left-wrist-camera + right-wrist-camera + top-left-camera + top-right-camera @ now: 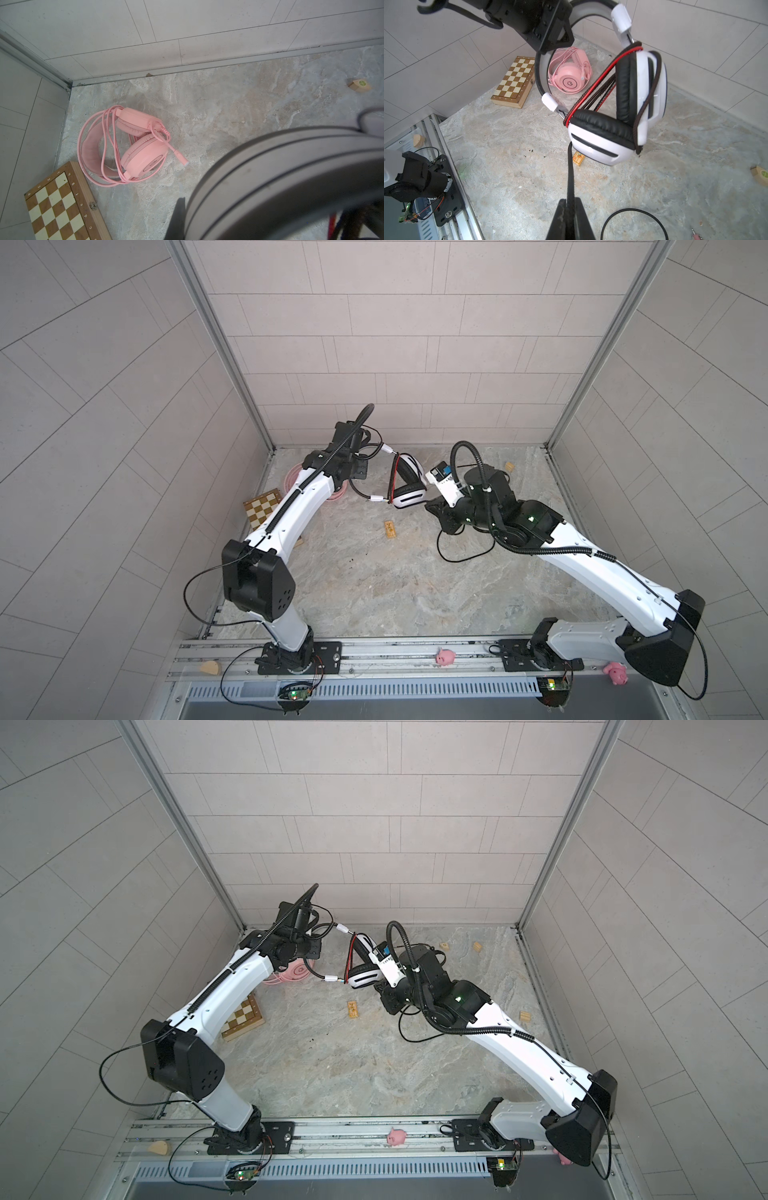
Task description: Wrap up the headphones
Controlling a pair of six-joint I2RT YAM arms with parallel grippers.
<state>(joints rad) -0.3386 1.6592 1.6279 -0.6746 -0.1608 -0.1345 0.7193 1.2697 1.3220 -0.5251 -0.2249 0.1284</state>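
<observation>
Marbled surface (374, 593), tiled walls (415, 344). Mid-frame in both top views: white-and-black headset (409, 485), headband clamped in left jaws; right jaws pinch its black cable (570, 172). Left of it: pink headset (295, 971), beside chessboard (245, 1017).

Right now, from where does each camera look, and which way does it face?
Both top views: high over the front rail, looking down at table, left arm, right arm.
Left wrist: on left arm, looking down at pink headset and chessboard; white headset blurred up close, a finger beside.
Right wrist: on right arm, facing white headset held by left gripper; right gripper shut on cable.
Shared by wrists: pink headset, chessboard.
</observation>
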